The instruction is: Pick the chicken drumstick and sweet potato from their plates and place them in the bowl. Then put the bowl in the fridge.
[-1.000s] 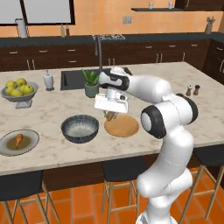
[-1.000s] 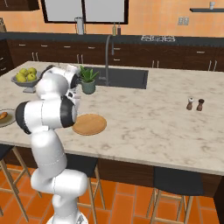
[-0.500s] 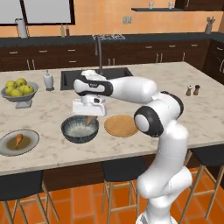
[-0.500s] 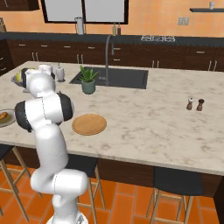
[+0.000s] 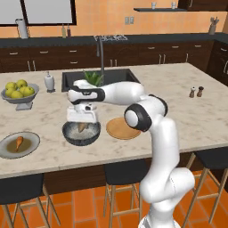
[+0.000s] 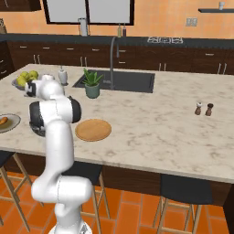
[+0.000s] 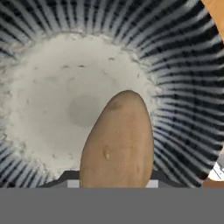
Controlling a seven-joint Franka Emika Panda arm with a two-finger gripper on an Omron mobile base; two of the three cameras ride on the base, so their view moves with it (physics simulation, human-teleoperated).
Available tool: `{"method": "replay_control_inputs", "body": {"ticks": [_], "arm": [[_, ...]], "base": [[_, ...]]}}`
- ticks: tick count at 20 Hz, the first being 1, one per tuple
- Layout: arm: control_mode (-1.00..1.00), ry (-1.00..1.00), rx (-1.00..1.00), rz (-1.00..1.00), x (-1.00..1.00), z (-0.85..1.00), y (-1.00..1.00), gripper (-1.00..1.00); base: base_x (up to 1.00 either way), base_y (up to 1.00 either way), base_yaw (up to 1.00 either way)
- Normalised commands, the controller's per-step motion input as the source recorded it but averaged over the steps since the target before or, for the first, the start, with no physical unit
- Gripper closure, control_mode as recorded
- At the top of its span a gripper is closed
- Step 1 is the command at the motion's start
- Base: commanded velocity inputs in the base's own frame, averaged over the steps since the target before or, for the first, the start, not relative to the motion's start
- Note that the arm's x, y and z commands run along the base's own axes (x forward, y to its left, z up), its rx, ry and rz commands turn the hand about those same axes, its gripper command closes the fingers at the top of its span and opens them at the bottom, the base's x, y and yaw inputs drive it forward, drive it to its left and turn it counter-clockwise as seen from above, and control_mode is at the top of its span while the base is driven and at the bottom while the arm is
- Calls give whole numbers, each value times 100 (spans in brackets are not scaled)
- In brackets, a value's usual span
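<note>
Kitchen island worktop (image 5: 209, 120), pale marble. Pincer (image 5: 82, 126) pinching sweet potato (image 7: 118, 144), hanging directly above bowl (image 5: 80, 133). Potato likely firm, smooth, tapered, may slip; grip across thick middle. Chicken drumstick (image 5: 19, 142) lies on grey plate (image 5: 9, 151), well left.

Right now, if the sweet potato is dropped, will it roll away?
It would probably roll a little: the sweet potato looks smooth, rounded and tapered. It hangs over the bowl, whose deep walls should stop it. It looks stiff, so it is unlikely to bend.
</note>
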Motion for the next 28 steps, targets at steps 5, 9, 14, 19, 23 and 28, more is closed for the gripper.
{"method": "replay_control_inputs", "body": {"ticks": [5, 9, 14, 19, 23, 28], "arm": [[-100, 0, -8, -4, 34, -63, 22, -100], [-100, 0, 0, -1, 1, -13, 0, -100], [-100, -8, 0, 0, -29, 16, -3, -100], [-100, -5, 4, 0, -76, 51, -43, -100], [-100, -17, 10, -1, -100, 24, -97, -100], [-100, -22, 21, 0, -100, 56, -93, -100]], "base": [[0, 0, 0], [0, 0, 0], [0, 0, 0], [0, 0, 0], [0, 0, 0], [0, 0, 0]]}}
